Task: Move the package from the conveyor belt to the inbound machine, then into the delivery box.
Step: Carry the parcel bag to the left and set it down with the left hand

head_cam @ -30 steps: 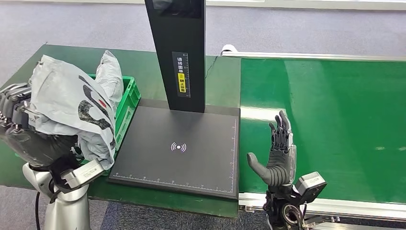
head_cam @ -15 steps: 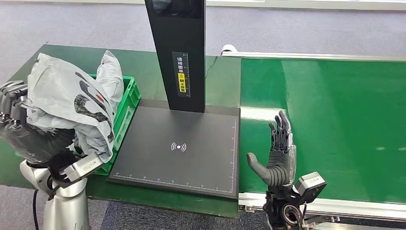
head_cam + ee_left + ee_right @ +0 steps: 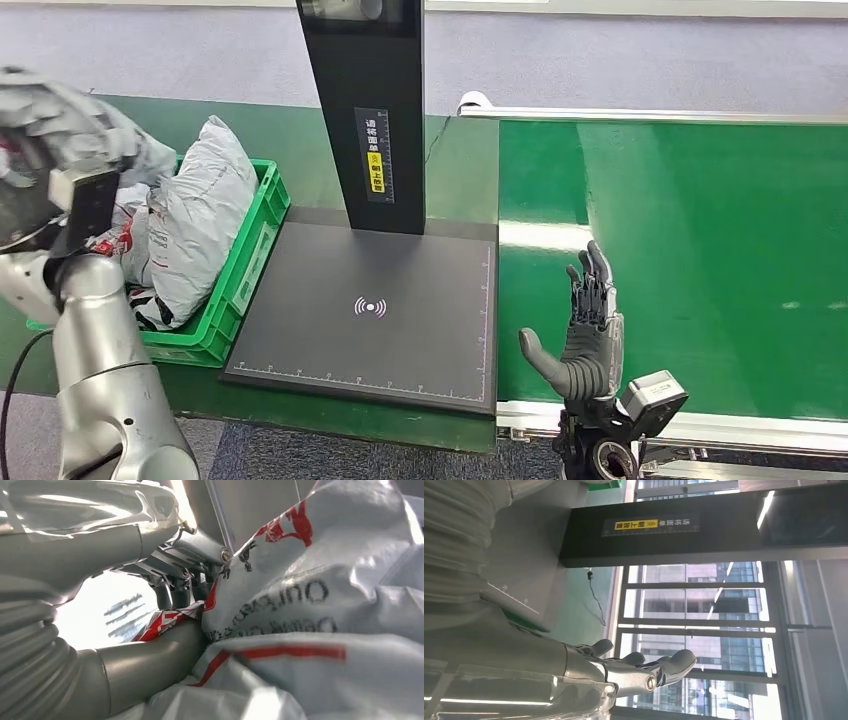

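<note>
The grey plastic package (image 3: 128,232) with red and black print is held in my left hand above the green crate (image 3: 256,248) at the left. My left hand (image 3: 45,115) is over the crate's far left side. Up close, package (image 3: 310,605) film runs between the thumb and the curled fingers of my left hand (image 3: 190,590), which still grips it. My right hand (image 3: 590,320) stands upright with fingers spread and nothing in it, at the near edge of the conveyor belt (image 3: 700,250). The right wrist view shows the right hand (image 3: 634,672) bare as well.
Another grey bag (image 3: 200,210) leans upright in the crate. The inbound machine's black scan plate (image 3: 400,340) lies between crate and belt, and its tall black post (image 3: 365,110) rises at the back. The green table edge runs along the front.
My left arm has swung left over the crate, and the package has gone from above the crate's front edge to above its far left side. My right hand has stayed put.
</note>
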Available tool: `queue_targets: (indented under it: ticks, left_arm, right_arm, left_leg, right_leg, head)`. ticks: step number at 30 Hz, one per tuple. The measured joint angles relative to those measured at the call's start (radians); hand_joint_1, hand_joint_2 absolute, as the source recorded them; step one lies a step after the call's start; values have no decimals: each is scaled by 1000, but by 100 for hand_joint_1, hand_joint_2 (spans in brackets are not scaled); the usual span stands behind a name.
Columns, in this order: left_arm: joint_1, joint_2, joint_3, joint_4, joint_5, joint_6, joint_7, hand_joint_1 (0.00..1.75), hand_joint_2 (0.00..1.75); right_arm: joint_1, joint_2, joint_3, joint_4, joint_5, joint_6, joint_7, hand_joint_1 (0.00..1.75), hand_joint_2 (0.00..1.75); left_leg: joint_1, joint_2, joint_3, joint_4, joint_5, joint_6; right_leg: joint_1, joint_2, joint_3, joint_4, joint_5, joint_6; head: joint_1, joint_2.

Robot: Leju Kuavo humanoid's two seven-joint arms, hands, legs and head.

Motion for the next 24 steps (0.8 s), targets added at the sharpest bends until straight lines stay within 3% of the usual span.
queue_targets:
  ticks: [3, 10, 13, 15, 17, 19, 24]
  left_arm:
    - [10, -7, 41, -61, 55, 0, -54, 175, 175]
    - [23, -33, 65, -119, 31, 0, -52, 175, 175]
    - [8, -41, 82, -78, -64, -3, -33, 175, 175]
    - [-29, -27, 86, 48, -252, -18, 92, 175, 175]
    - [-69, 5, 55, 227, -442, -34, 330, 175, 175]
    - [-100, 33, 6, 380, -512, -67, 528, 175, 175]
    - [-146, 84, -132, 639, -536, -281, 746, 175, 175]
  right_arm:
    - [3, 1, 0, -3, 2, 1, 3, 0, 175]
    - [11, 1, 6, -14, -5, -24, 5, 0, 175]
    - [18, 0, 14, -20, -12, -40, 5, 0, 175]
    - [29, -1, 9, -34, -3, -33, 9, 0, 175]
    - [38, -1, 0, -51, 10, -16, 17, 0, 175]
    - [42, -1, -10, -61, 18, -2, 24, 0, 175]
    - [35, 0, -23, -62, 39, 24, 29, 0, 175]
  left_leg:
    - [0, -3, -2, 0, 0, 0]
    - [0, -3, -2, 0, 0, 0]
    - [0, -5, -1, 0, 0, 0]
    - [0, -8, -2, 0, 1, 0]
    - [0, -9, -2, 0, 2, -1]
    - [0, -5, -3, 0, 2, -1]
    - [0, -4, -4, 0, 2, -1]
  right_leg:
    - [0, -2, -1, 0, 0, 0]
    - [0, -2, -1, -1, 0, 0]
    - [0, -3, -3, -1, 0, 0]
    - [0, -7, -2, -1, 0, 0]
    - [0, -8, -1, -1, 1, -1]
    - [0, -6, -2, 0, 2, -2]
    - [0, -4, -3, 0, 3, -2]
  head:
    - [0, 0]
    - [0, 0]
    - [0, 0]
    - [0, 0]
    - [0, 0]
    - [0, 0]
    - [0, 0]
